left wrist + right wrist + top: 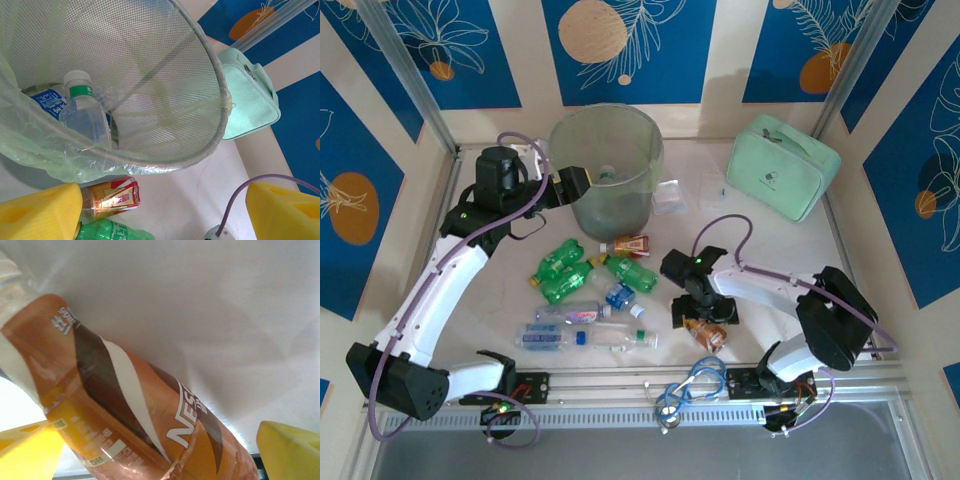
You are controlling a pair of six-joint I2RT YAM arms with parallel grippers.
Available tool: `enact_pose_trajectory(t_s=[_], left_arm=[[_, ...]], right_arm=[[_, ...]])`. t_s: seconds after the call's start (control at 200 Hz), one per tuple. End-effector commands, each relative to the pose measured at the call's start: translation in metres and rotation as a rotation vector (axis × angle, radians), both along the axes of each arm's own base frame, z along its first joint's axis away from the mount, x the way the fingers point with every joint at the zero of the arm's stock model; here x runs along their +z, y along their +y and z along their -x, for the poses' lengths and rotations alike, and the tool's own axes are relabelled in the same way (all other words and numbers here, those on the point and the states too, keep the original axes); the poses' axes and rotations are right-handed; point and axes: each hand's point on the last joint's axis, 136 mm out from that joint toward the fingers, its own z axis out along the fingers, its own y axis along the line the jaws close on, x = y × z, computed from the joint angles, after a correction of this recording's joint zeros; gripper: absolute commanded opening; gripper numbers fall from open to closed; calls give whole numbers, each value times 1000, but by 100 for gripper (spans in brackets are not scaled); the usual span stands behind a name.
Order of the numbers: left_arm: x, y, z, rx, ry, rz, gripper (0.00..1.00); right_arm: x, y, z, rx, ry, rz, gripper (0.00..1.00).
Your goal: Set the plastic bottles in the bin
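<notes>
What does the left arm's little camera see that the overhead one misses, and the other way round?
Left wrist: down inside the bin, a green-labelled clear bottle beside a blue-labelled one. Overhead: the right claw open around a brown bottle, and green bottles scattered on the table. Both: the bin, the mint-green case, the red-labelled bottle.

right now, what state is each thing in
bin, upright, lined, holding bottles
left end effector, open, empty, at bin rim
right end effector, down astride brown bottle, grip unclear
loose bottles, lying flat outside bin
case, closed
</notes>
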Motion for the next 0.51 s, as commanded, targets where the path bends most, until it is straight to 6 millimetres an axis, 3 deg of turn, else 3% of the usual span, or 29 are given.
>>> enact_pose_trajectory(t_s=[0.0,0.225,0.5], left_arm=[[9,2,1,-6,-25,31,84],[4,4,1,-3,-14,40,84],[4,10,2,8,-15,48,84]], right_arm=[[3,-16,4,-134,4,-11,99],[-2,-3,-8,-171,9,-144,100],[-17,-24,-6,-199,77,38,92]])
